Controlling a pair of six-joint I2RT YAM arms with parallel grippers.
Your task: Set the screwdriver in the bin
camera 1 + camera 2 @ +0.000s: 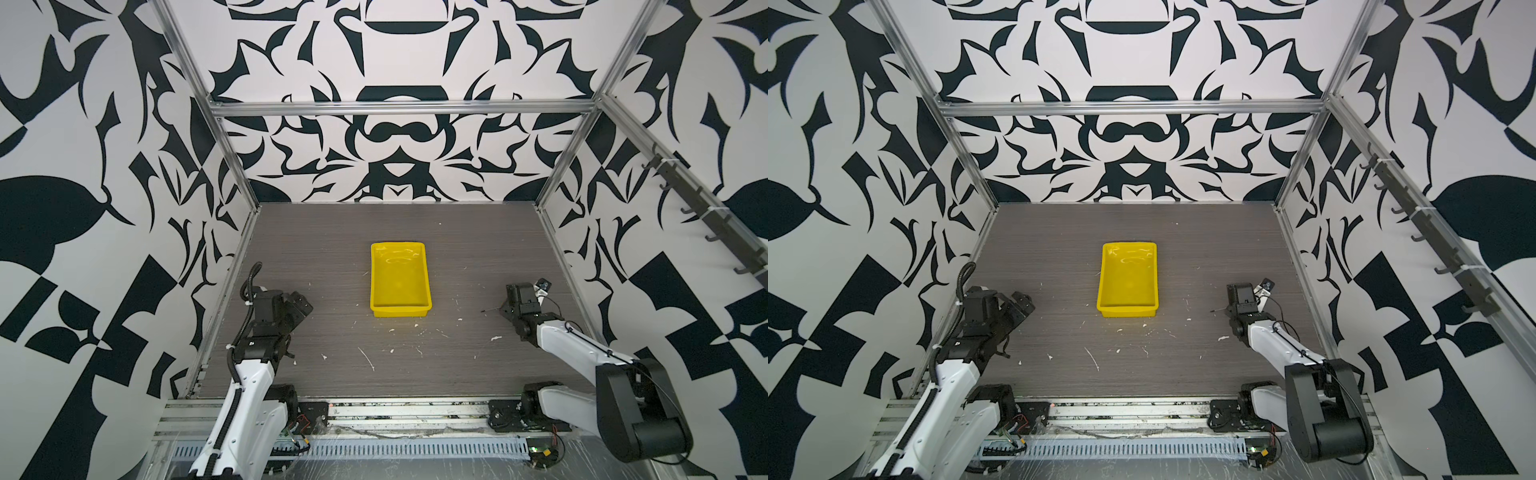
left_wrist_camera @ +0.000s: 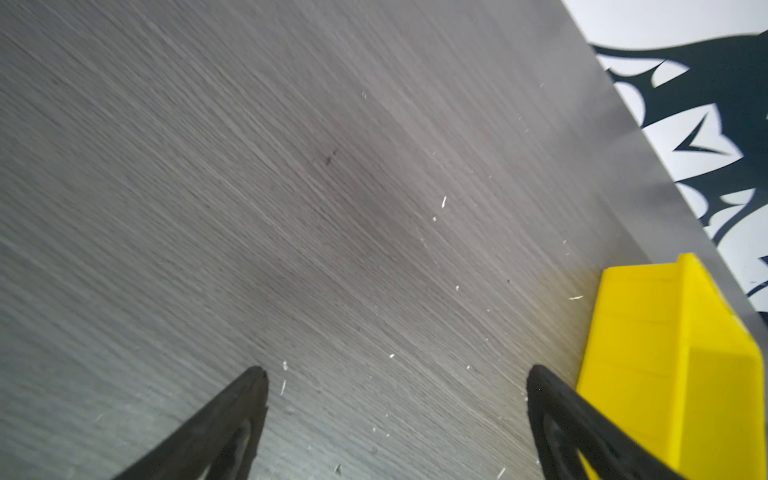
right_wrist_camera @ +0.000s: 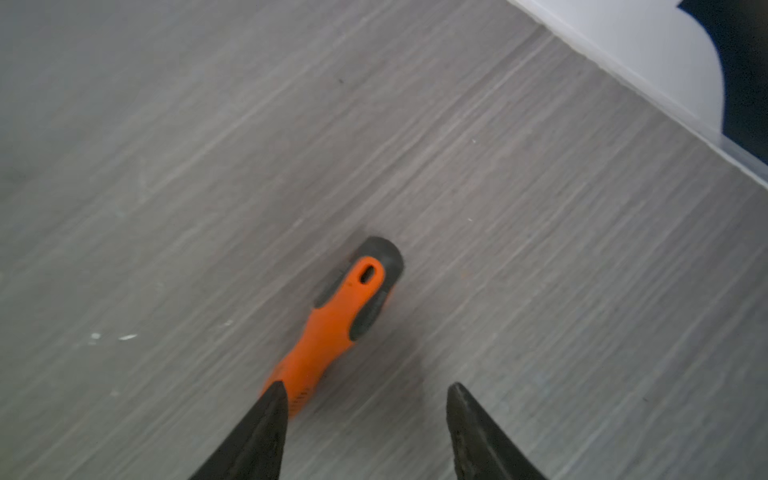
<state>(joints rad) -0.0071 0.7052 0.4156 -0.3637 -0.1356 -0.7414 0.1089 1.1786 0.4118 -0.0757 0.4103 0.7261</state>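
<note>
Both claws had their jaws apart and gripped nothing. The right claw (image 3: 365, 388) hung low over the screwdriver (image 3: 332, 328), which lay flat on the grey counter (image 1: 311, 249) near the right side wall (image 1: 590, 257), well apart from the bin (image 1: 401, 311). One finger overlapped the orange handle and the other stood clear of it. In both top views only the thin shaft poked out from under that wrist, pointing toward the bin. The yellow bin sat mid-counter. The left claw (image 2: 397, 370) hovered over bare counter, with the bin's outer wall well off to its right
</note>
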